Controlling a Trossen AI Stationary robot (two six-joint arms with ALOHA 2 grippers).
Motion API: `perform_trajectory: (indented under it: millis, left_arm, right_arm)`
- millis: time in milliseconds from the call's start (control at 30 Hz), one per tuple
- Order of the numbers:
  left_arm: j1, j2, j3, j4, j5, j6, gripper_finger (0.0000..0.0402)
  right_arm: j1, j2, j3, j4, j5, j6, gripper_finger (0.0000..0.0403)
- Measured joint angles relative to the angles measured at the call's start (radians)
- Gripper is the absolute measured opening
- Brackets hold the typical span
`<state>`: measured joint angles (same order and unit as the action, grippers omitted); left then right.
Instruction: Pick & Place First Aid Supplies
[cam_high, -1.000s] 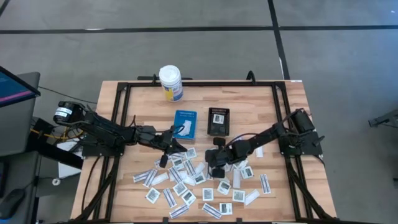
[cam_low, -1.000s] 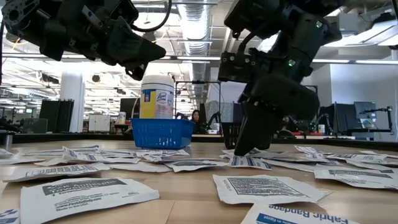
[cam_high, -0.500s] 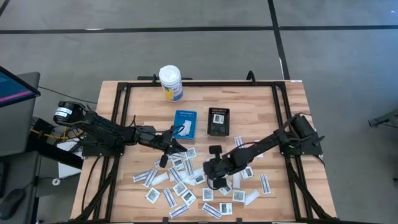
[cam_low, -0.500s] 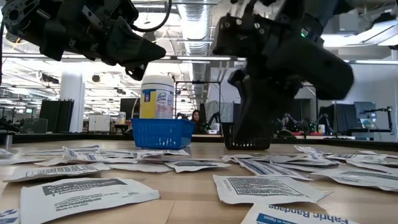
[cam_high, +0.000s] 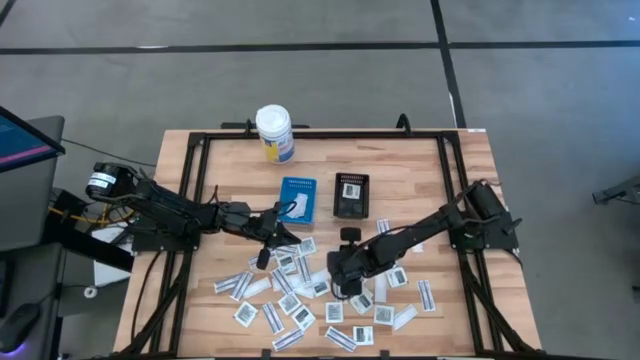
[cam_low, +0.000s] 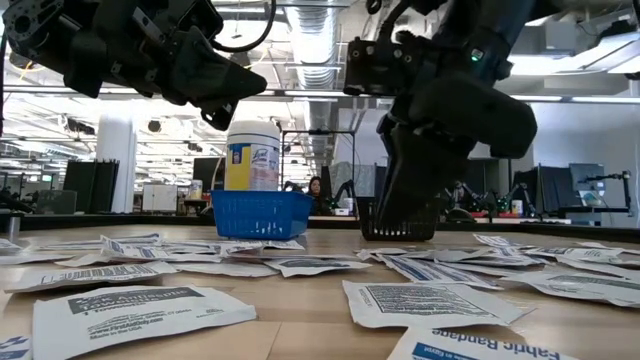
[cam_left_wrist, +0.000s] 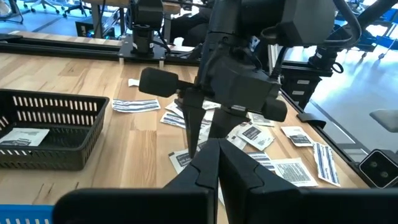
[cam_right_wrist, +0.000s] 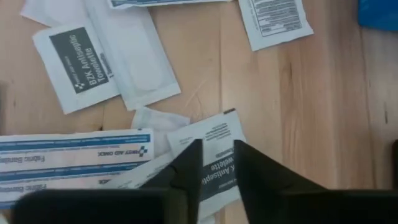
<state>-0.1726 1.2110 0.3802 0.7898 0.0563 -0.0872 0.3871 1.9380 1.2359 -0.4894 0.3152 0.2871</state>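
Pointing down w/ fingers a bit apart, right gripper (cam_right_wrist: 216, 163) is aiming at stacked packets (cam_right_wrist: 214, 149); it's maybe grabbing two. Left gripper (cam_left_wrist: 217, 155), pressed together, is waiting.

you see a grey concrete floor (cam_high: 300, 85) around the wooden table (cam_high: 230, 170), crossed by dark seam lines (cam_high: 445, 60). at the left edge stands a monitor (cam_high: 22, 135) with a lit screen. looking level across the room, you see an open ceiling with exposed ducts (cam_low: 310, 40) and strip lights (cam_low: 580, 60), a white column (cam_low: 115, 160), and rows of desks with dark monitors (cam_low: 555, 190). a person (cam_low: 316, 190) sits at a desk well behind the table.
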Motion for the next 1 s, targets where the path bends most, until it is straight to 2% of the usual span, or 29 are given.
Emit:
perform_trajectory:
  millis: [167,300,467,567,700,1000]
  left_arm:
    - [0.0,0.0,0.0,0.0,0.0,0.0,0.0007]
    - [0.0,0.0,0.0,0.0,0.0,0.0,0.0007]
    - [0.0,0.0,0.0,0.0,0.0,0.0,0.0007]
    - [0.0,0.0,0.0,0.0,0.0,0.0,0.0007]
    - [0.0,0.0,0.0,0.0,0.0,0.0,0.0007]
    - [0.0,0.0,0.0,-0.004,0.0,0.0,0.0007]
  right_arm:
    - [-0.019,-0.001,-0.025,0.008,-0.009,0.014,0.0164]
    - [-0.048,-0.004,-0.079,0.027,-0.037,0.084,0.021]
    - [-0.084,-0.009,-0.104,0.038,-0.051,0.138,0.0231]
    - [-0.099,-0.009,-0.105,0.054,-0.098,0.134,0.0223]
    - [-0.11,-0.008,-0.105,0.053,-0.164,0.134,0.0191]
    - [-0.107,-0.006,-0.106,0.058,-0.175,0.122,0.0094]
